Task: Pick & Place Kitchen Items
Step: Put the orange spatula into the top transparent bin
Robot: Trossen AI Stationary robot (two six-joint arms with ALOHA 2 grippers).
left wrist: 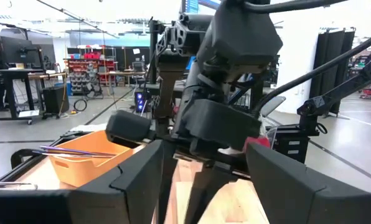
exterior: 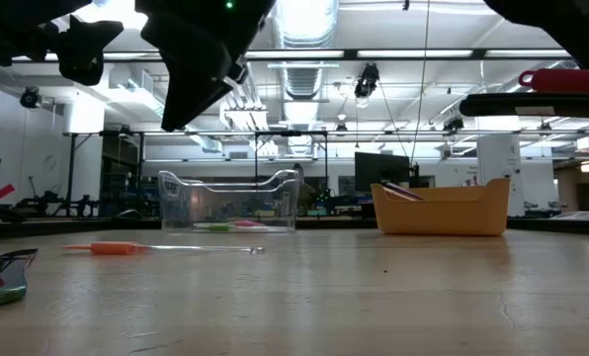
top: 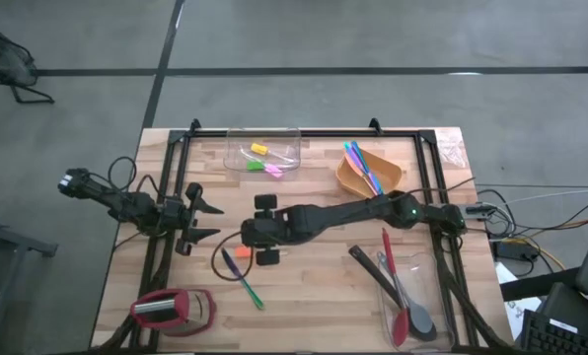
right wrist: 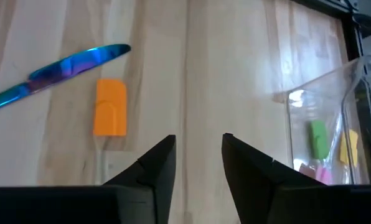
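Observation:
My right gripper (top: 257,232) hangs open above the middle of the table; in its wrist view the fingers (right wrist: 198,155) stand over bare wood. A small orange piece (right wrist: 109,106) (top: 240,252) lies flat just beside them. A thin shiny blue knife (right wrist: 61,71) lies next to the piece. My left gripper (top: 207,219) waits open near the table's left side, pointing at the right arm. A clear tub (top: 264,156) at the far edge holds yellow, green and pink pieces (right wrist: 318,138). Blue and pink cutlery leans in the orange bowl (top: 368,170).
A red-and-silver gadget (top: 171,309) sits at the near left corner. A clear tub (top: 407,296) at the near right holds a red spatula, a grey one and a black spoon. A black frame runs along the table's edges. Bare wood lies between the two tubs.

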